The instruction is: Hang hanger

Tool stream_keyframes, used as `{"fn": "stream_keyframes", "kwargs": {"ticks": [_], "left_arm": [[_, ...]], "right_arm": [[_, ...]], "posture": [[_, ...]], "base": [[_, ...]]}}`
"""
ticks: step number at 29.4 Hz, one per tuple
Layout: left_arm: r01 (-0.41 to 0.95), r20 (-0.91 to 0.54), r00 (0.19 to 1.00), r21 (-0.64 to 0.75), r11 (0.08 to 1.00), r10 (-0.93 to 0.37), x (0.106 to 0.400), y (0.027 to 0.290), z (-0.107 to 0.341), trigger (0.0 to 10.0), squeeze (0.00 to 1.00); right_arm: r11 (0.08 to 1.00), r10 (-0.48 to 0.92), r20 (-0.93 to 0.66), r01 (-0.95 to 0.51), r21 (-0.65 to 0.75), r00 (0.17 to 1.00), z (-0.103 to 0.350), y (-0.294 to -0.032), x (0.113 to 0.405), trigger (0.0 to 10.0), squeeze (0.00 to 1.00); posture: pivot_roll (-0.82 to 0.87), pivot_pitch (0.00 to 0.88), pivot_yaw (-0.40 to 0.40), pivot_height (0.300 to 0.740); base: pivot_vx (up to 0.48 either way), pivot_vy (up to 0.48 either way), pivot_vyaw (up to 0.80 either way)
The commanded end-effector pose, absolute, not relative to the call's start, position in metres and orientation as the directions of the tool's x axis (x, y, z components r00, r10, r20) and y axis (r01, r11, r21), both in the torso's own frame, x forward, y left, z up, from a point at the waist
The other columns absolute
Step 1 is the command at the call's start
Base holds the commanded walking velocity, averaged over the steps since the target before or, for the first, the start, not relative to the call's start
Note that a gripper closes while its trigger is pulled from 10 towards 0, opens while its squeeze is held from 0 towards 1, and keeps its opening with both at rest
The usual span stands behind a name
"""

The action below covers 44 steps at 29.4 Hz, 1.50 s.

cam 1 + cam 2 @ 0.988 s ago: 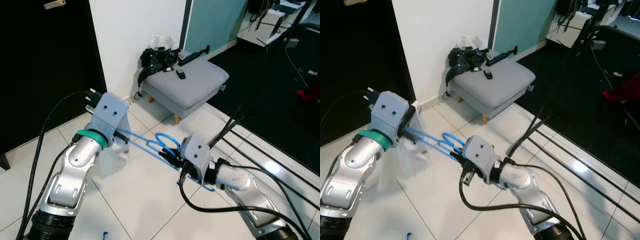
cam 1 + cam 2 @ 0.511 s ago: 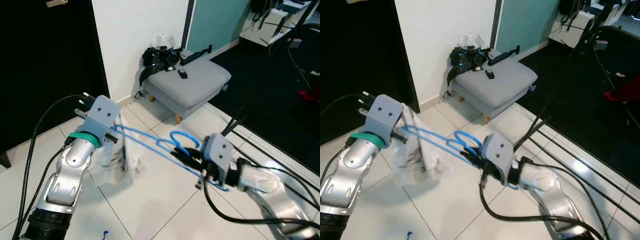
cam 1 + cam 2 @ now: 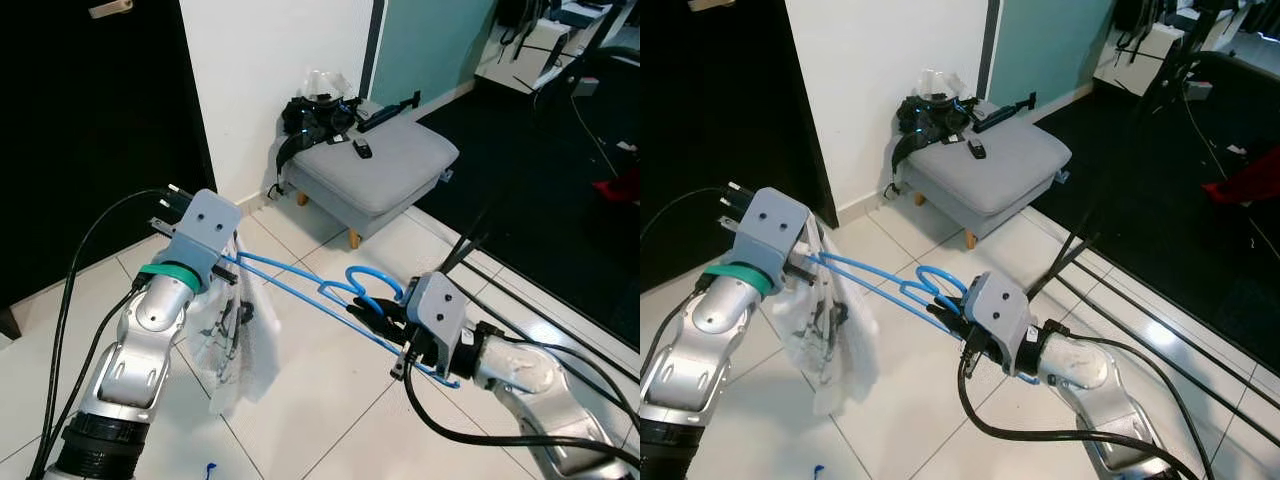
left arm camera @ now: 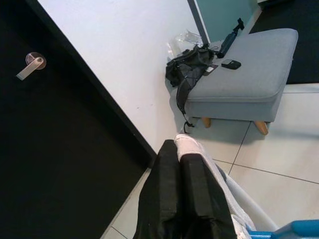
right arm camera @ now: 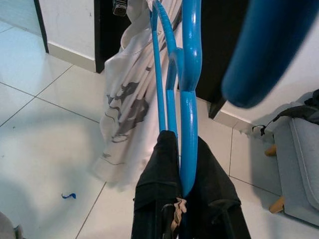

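Above the tiled floor (image 3: 320,400), the blue hanger (image 3: 300,287) is kept clamped by the right gripper (image 3: 375,318); the white garment (image 3: 232,345), held by the left gripper and seemingly swinging before, now hangs down.

There is one blue hanger (image 3: 320,291) and one white garment (image 3: 237,340) draped on its end at about nine o'clock, with two pincers on them: the left pincer (image 3: 232,272) on the garment at nine o'clock and the right pincer (image 3: 372,316) on the hanger at about four o'clock. Toward twelve o'clock stands one grey footstool (image 3: 380,172), carrying one black bag (image 3: 312,118), one small dark remote-like item (image 3: 361,149) and one long black stick-like item (image 3: 388,109). One black door (image 4: 60,164) bears one lever handle (image 4: 31,66), and one small blue scrap (image 5: 69,196) lies on the tiled floor (image 3: 300,400).
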<state>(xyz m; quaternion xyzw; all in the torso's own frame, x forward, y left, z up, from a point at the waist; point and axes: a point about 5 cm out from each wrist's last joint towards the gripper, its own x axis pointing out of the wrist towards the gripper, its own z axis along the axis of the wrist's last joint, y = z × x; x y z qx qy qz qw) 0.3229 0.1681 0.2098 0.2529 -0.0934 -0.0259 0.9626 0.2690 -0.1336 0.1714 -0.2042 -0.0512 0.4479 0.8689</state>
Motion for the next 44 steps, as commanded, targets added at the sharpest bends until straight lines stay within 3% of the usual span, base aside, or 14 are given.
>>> {"fn": "stream_keyframes", "kwargs": {"ticks": [1,4,9,11,15,19,23,30,32,38,44], "left_arm": [[-0.025,0.185,0.979,0.507,0.862,-0.080,0.320,0.172,0.212,10.0,0.00],[-0.030,0.187,0.979,0.509,0.860,-0.077,0.320,0.173,0.212,10.0,0.00],[-0.020,0.204,0.974,0.516,0.856,-0.100,0.318,0.170,0.214,10.0,0.00],[0.001,0.215,0.969,0.494,0.870,-0.123,0.318,0.166,0.216,10.0,0.00],[0.033,0.215,0.967,0.431,0.902,-0.138,0.319,0.157,0.218,10.0,0.00],[0.087,0.221,0.960,0.346,0.934,-0.171,0.319,0.142,0.224,10.0,0.00],[0.097,0.225,0.957,0.349,0.932,-0.184,0.317,0.138,0.225,10.0,0.00],[0.015,0.211,0.971,0.422,0.907,-0.114,0.317,0.154,0.217,10.0,0.00],[-0.020,0.158,0.986,0.462,0.886,-0.060,0.320,0.168,0.202,10.0,0.00],[-0.025,0.140,0.989,0.476,0.879,-0.048,0.321,0.170,0.198,10.0,0.00],[0.052,0.028,0.997,0.381,0.923,-0.067,0.317,0.162,0.180,10.0,0.00]], "right_arm": [[0.516,0.795,-0.109,-0.759,-0.396,0.597,0.167,-0.134,0.269,10.0,0.00],[0.513,0.796,-0.122,-0.767,-0.385,0.593,0.164,-0.135,0.270,10.0,0.00],[0.407,0.858,-0.182,-0.853,-0.327,0.480,0.155,-0.129,0.255,10.0,0.00],[0.335,0.892,-0.214,-0.900,-0.279,0.399,0.149,-0.123,0.245,10.0,0.00],[0.296,0.901,-0.239,-0.915,-0.273,0.363,0.141,-0.115,0.243,10.0,0.00],[0.302,0.894,-0.237,-0.901,-0.312,0.381,0.138,-0.105,0.254,10.0,0.00],[0.344,0.876,-0.220,-0.875,-0.340,0.430,0.140,-0.103,0.264,10.0,0.00],[0.347,0.864,-0.237,-0.867,-0.358,0.444,0.147,-0.118,0.263,10.0,0.00],[0.329,0.889,-0.212,-0.889,-0.319,0.405,0.164,-0.135,0.248,10.0,0.00],[0.317,0.894,-0.216,-0.896,-0.312,0.392,0.166,-0.139,0.243,10.0,0.00],[0.449,0.824,-0.206,-0.829,-0.333,0.529,0.149,-0.145,0.250,10.0,0.00]], "posture": [[-0.05,0.084,0.054,0.740],[-0.04,0.085,0.052,0.740],[-0.05,0.086,0.052,0.740],[-0.05,0.088,0.056,0.740],[-0.05,0.089,0.058,0.740],[-0.05,0.089,0.057,0.740],[-0.04,0.088,0.052,0.740],[-0.03,0.090,0.047,0.740],[-0.04,0.094,0.050,0.740],[-0.05,0.094,0.051,0.740],[-0.09,0.109,0.065,0.740]], "base": [[0.000,0.000,0.00],[0.000,0.000,0.00],[0.000,0.000,0.00],[0.000,0.000,0.00],[0.000,0.000,0.00],[0.000,0.000,0.00],[0.000,0.000,0.00],[0.000,0.000,0.00],[0.000,0.000,0.00],[0.000,0.000,0.00],[0.000,0.000,0.00]]}}
